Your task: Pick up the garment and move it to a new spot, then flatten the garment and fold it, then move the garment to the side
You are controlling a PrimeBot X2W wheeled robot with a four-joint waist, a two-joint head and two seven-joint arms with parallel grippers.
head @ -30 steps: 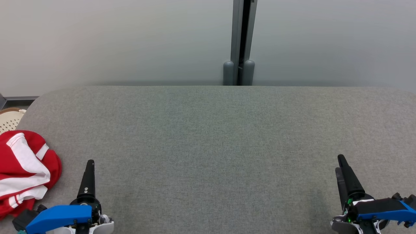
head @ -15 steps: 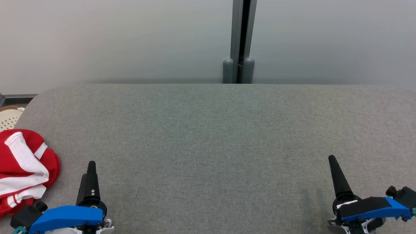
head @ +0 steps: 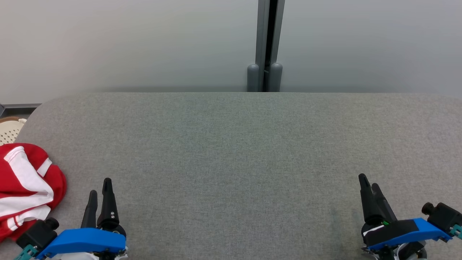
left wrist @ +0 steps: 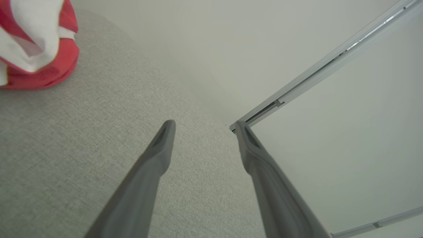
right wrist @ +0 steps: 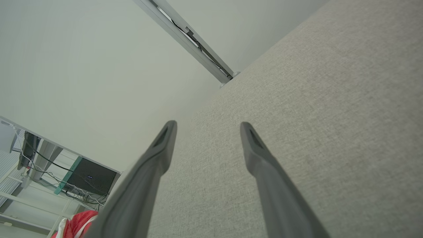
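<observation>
garment [head: 25, 191]: one; red with white bands; found crumpled at the left end of the surface [head: 231, 151], partly cut off by the head view's border; held by nothing
left tool [head: 100, 187]: one; its two fingers [left wrist: 148, 172] were spread wide with nothing between them; placed just beside the garment, apart from it
right tool [head: 368, 181]: one; two fingers spread wide, nothing held; placed near the surface's right end, well apart from the garment
surface: one; grey woven cover, rounded at the far left corner
basket [head: 9, 131]: one, judged so from a pale perforated rim seen beyond the surface's left corner
wall post [head: 265, 43]: one, with two rounded feet, set behind the far edge
risk, edge: the garment was judged liable to be pushed off the left edge; it lay at the rim, so a sideways nudge from the left tool would be enough
risk, grasp: only one loose layer could be pinched; the heap was bunched and folded over itself, so it might be lifted unevenly or dropped on the way
risk, trailing cloth: a hanging hem could be dragged across the woven cover and bunched further, which would make the flattening harder
unknown: how much cloth hung past the edge could not be told
</observation>
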